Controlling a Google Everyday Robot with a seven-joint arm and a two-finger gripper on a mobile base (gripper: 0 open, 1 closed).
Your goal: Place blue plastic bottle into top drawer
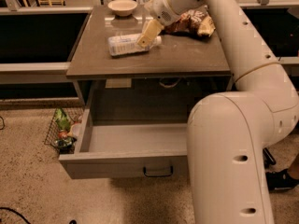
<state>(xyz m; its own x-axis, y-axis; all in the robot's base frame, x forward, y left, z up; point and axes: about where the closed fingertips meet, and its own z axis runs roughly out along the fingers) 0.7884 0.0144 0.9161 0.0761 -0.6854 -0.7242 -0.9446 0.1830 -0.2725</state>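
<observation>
The blue plastic bottle (125, 45) lies on its side on the brown tabletop (187, 59), its white cap pointing right. My gripper (148, 33) is low over the bottle's cap end, reaching in from the right and touching or nearly touching it. The top drawer (135, 139) is pulled open below the tabletop, its grey inside bare, with a dark handle (158, 172) on its front panel. My white arm covers the drawer's right part.
A pale bowl (122, 6) stands at the back of the tabletop. Brown-yellow snack bags (192, 22) lie at the back right. A wire basket (60, 129) with items sits on the floor left of the drawer. A shoe (280, 179) is at the right.
</observation>
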